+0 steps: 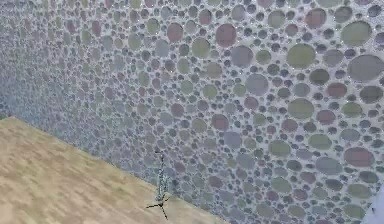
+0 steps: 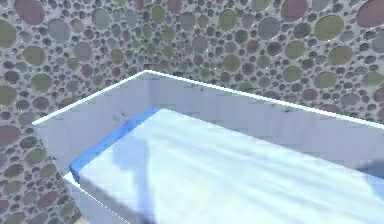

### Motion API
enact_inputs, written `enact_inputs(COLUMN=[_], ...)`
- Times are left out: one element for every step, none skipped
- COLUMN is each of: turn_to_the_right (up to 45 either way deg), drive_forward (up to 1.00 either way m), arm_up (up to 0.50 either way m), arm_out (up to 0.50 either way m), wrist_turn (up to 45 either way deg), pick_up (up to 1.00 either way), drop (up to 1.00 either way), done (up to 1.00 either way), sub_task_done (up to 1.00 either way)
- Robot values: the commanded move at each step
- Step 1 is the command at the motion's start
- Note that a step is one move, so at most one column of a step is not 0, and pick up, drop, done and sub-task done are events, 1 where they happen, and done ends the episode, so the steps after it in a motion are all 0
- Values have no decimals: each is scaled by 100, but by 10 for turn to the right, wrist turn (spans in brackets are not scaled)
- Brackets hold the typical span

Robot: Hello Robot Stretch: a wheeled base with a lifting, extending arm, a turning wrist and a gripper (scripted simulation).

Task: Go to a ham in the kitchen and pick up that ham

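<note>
A wooden floor (image 1: 50,170) is seen close by, with a thin grey stick (image 1: 160,190) stood on it. A white-framed bed (image 2: 230,105) is set against the spotty wall (image 1: 250,80). The tool's state and the ham's place cannot be told.

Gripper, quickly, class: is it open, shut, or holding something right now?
Gripper: cannot be told; the arm side view looks onto a white bed beside a pebbled wall.

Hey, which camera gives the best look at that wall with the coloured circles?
The forward view: the circle-patterned wall runs across most of it, down to the wooden floor. The arm side view has that pattern along its top and left, behind a white-framed bed.
</note>
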Motion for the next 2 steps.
enact_inputs(turn_to_the_right=[-450,-150], drive_forward=[0,0], arm_up=[0,0], arm_out=[0,0], wrist_turn=[0,0], pick_up=[0,0], drop=[0,0], done=[0,0], sub_task_done=[0,0])
